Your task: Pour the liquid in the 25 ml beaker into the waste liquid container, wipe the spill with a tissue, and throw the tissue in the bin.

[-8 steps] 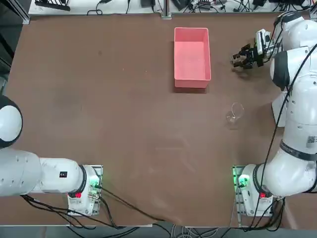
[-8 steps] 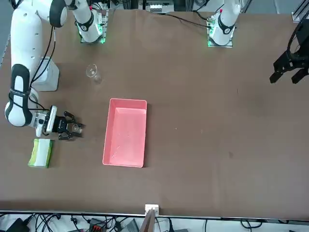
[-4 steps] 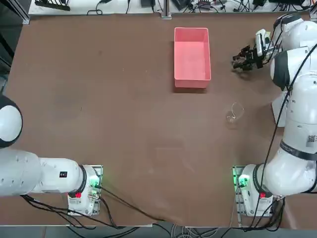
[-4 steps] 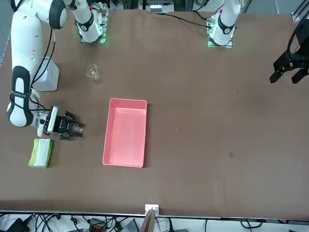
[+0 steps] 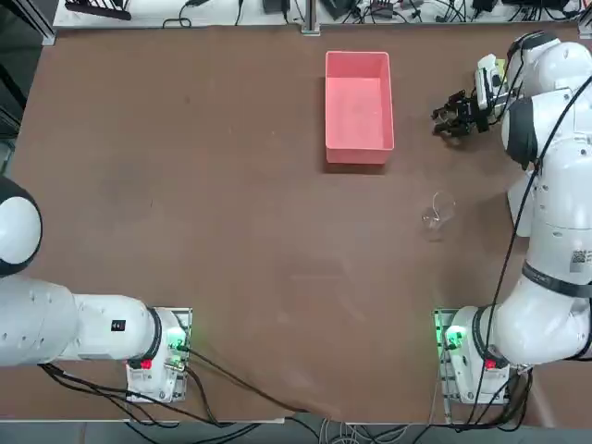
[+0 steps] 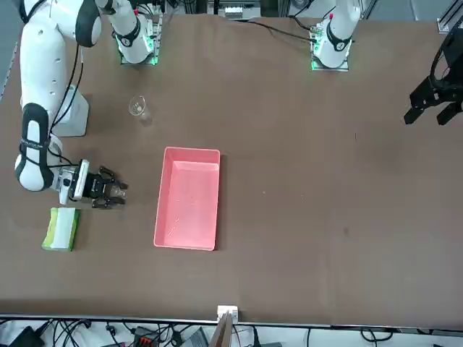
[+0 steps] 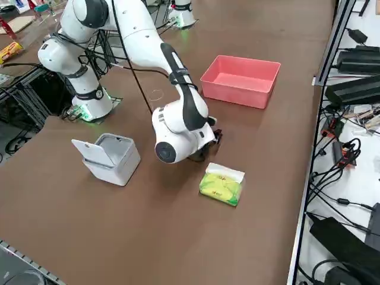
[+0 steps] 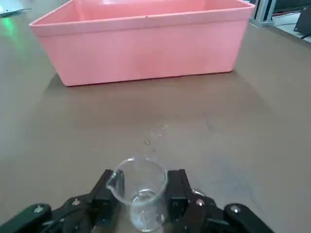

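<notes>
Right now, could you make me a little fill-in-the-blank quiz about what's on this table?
1. The tiny glass beaker sits between the two fingers of the right ____.
2. The low-walled tray on the table is coloured ____.
3. The small white bin has its lid ____.
4. The tissue pack with white sheets on top is coloured ____.

Missing words: claw; pink; open; green
</notes>
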Tool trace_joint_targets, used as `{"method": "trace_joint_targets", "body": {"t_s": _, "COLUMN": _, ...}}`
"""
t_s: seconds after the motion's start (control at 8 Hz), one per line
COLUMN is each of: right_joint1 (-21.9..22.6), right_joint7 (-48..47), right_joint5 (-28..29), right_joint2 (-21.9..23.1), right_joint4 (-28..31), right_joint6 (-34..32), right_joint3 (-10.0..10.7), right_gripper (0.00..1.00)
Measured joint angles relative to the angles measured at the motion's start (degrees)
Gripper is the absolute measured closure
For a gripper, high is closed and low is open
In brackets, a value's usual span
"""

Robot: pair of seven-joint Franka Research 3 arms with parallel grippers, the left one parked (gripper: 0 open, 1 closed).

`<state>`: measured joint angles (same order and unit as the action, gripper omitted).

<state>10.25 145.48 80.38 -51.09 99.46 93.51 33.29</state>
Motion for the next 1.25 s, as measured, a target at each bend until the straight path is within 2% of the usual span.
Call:
{"method": "trace_joint_targets", "body": {"t_s": 0.25, "right_joint1": 0.00, "right_joint7": 0.00, "right_joint5": 0.31, "right_joint2": -0.27, "right_joint4": -0.21, "right_joint6": 0.00, "right_joint3": -0.19, "right_gripper": 0.37}}
{"method": "trace_joint_targets", "body": {"t_s": 0.38, "right_joint1": 0.00, "right_joint7": 0.00, "right_joint5": 0.34, "right_joint2": -0.27, "right_joint4": -0.31, "right_joint6": 0.01, "right_joint3": -0.23, "right_gripper": 0.26}}
{"method": "trace_joint_targets", "body": {"t_s": 0.5, "right_joint1": 0.00, "right_joint7": 0.00, "right_joint5": 0.35, "right_joint2": -0.27, "right_joint4": -0.38, "right_joint6": 0.02, "right_joint3": -0.23, "right_gripper": 0.25}}
{"method": "trace_joint_targets", "body": {"t_s": 0.62, "right_joint1": -0.01, "right_joint7": 0.00, "right_joint5": 0.36, "right_joint2": -0.27, "right_joint4": -0.42, "right_joint6": 0.06, "right_joint3": -0.22, "right_gripper": 0.10}}
{"method": "trace_joint_targets", "body": {"t_s": 0.75, "right_joint1": -0.04, "right_joint7": 0.00, "right_joint5": 0.36, "right_joint2": -0.27, "right_joint4": -0.43, "right_joint6": 0.09, "right_joint3": -0.22, "right_gripper": 0.00}}
{"method": "trace_joint_targets", "body": {"t_s": 1.12, "right_joint1": -0.28, "right_joint7": 0.00, "right_joint5": 0.35, "right_joint2": -0.26, "right_joint4": -0.71, "right_joint6": 0.46, "right_joint3": 0.13, "right_gripper": 0.00}}
{"method": "trace_joint_targets", "body": {"t_s": 1.25, "right_joint1": -0.22, "right_joint7": 0.00, "right_joint5": 0.32, "right_joint2": -0.21, "right_joint4": -1.01, "right_joint6": 0.58, "right_joint3": 0.92, "right_gripper": 0.00}}
